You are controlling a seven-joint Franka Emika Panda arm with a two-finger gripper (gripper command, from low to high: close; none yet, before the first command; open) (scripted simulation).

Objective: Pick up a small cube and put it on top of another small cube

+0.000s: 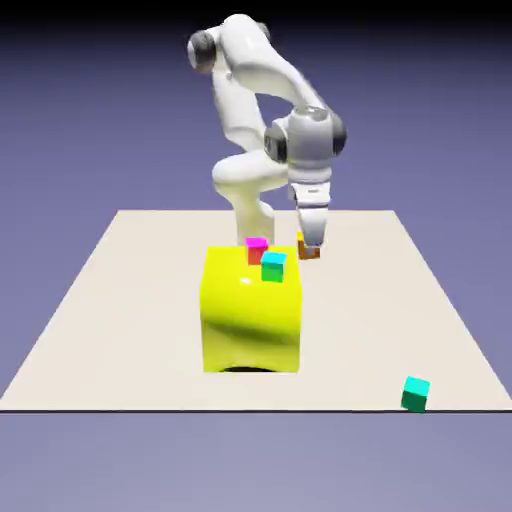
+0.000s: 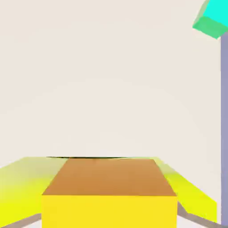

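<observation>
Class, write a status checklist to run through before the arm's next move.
Gripper closed on the orange cube: ok.
Orange cube between both fingertips: ok.
Orange cube stacked on another small cube: not ok.
Tops of the magenta-topped red cube and cyan-topped green cube uncovered: ok.
Which small cube is the target: cannot tell.
Orange cube lifted off the table: ok.

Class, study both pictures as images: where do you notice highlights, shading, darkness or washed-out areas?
Exterior view: small white glare on the big yellow block's top, a darker band across its front, backdrop fading to black at the top; hand view: tabletop pale and nearly featureless, orange cube's yellow face evenly bright.
</observation>
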